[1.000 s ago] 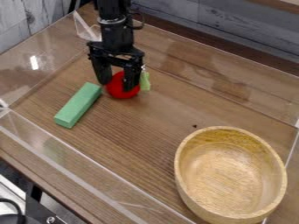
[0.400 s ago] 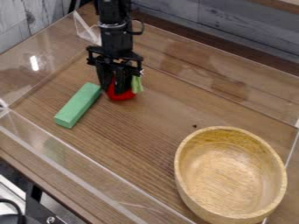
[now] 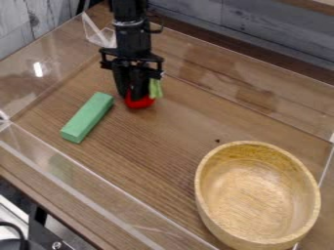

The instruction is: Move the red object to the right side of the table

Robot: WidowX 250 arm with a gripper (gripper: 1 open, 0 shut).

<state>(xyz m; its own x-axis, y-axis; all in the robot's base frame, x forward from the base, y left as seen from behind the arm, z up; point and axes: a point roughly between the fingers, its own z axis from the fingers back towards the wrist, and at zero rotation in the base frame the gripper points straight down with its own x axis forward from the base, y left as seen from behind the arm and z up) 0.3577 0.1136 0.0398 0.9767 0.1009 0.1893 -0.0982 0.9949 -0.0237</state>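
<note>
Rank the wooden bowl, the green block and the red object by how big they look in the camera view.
1. wooden bowl, by far the largest, though it also sits nearest the camera.
2. green block.
3. red object, smallest; the hand closed on it hides part of it.

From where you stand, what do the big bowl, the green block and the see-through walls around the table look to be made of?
The bowl looks like pale wood with a matte finish: grain lines run across its inside. The green block seems plastic or painted wood, flat and evenly coloured; I can't tell which. The walls look like clear acrylic, glossy, with glare and the tabletop showing through.
</note>
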